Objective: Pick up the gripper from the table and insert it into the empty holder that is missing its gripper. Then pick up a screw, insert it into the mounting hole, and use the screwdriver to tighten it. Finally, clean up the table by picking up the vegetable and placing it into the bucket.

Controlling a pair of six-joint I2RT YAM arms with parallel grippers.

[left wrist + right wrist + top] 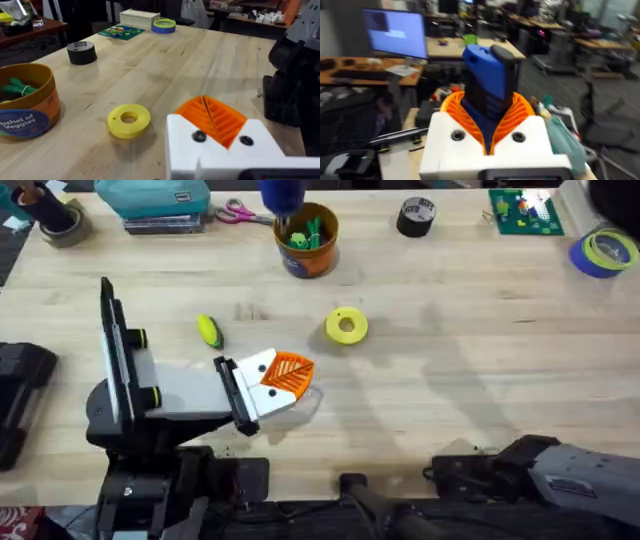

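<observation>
Your right gripper [487, 142] clamps the blue screwdriver [487, 80], lifted, probably over the bucket [307, 242], ready for tightening. Your left gripper [285, 377] rests closed and empty near the table [480, 360], with the vegetable [209, 331] just behind it.

Overhead looks down and forward across the desk [450, 380] from above the arm bases. Left wrist camera skims low and close, sharing the yellow ring [129, 120] and bucket [27, 107] with it. Right wrist faces the room behind, lifted high.
</observation>
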